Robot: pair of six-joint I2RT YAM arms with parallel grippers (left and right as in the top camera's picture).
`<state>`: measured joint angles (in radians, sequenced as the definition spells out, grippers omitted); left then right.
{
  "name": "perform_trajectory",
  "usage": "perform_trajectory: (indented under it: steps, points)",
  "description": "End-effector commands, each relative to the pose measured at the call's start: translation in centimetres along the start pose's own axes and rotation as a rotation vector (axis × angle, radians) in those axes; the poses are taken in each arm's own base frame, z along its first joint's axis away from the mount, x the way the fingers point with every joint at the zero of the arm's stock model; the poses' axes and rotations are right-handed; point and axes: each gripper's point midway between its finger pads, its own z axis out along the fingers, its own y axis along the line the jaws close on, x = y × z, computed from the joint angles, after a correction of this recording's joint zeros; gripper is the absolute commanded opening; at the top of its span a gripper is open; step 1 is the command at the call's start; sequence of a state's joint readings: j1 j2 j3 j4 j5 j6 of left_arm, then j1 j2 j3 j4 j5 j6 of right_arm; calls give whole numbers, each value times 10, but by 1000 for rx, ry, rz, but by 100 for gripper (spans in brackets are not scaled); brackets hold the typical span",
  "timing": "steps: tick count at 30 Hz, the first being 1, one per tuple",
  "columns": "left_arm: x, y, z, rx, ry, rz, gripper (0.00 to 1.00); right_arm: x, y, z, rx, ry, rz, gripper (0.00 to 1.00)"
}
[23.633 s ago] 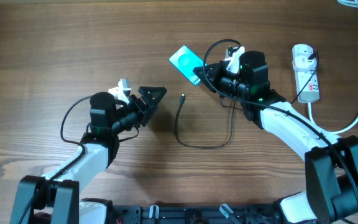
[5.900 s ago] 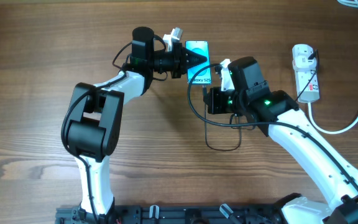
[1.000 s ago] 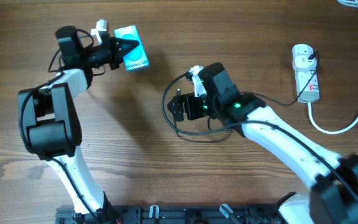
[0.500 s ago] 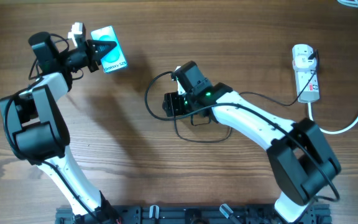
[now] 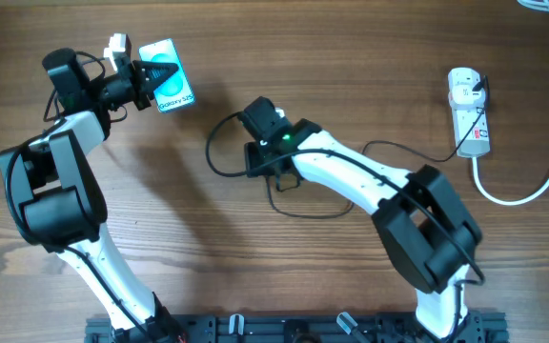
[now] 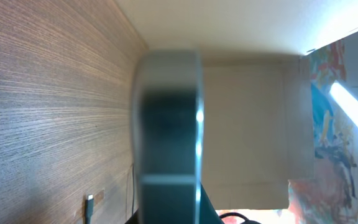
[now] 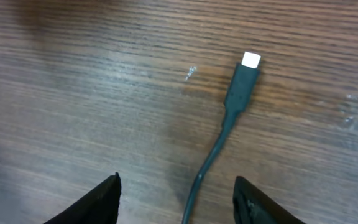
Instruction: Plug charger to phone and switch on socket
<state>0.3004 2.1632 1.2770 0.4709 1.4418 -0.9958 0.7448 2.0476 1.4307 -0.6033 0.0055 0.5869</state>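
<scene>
- The left gripper [image 5: 152, 78] is clamped on the phone [image 5: 170, 88], far left of the socket [image 5: 467, 112]; its wrist view shows the phone only as a blur.
- The right gripper [image 7: 176, 186], fingers apart, hangs above the charger [image 7: 232, 106] tip, left of the socket.

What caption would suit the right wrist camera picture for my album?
Open right gripper hovering above the charger, which lies unheld on the wooden table.

turquoise phone [image 5: 178, 93], black charger [image 7: 236, 90], white socket [image 5: 468, 107]
</scene>
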Motion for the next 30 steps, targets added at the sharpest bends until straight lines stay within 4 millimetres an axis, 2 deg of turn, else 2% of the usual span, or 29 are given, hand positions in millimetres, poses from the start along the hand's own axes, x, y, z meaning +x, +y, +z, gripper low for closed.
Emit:
perform_trajectory:
  steps: [1,4,12,20,26,27,30]
  points:
    - [1,-9,0,18,26,50,4,-4,-11,17,82,7,24,56]
    - [1,-9,0,19,26,50,4,-1,-22,23,148,23,40,53]
    - [1,-9,0,19,26,50,4,2,-28,28,172,31,48,44]
    - [1,-9,0,19,26,50,4,28,-43,47,225,138,61,32]
    - [1,-9,0,19,27,49,4,36,-51,55,184,211,109,11]
    - [1,-9,0,19,27,49,4,36,-53,56,184,216,116,5]
    - [1,-9,0,19,27,49,4,34,-59,56,173,229,140,5]
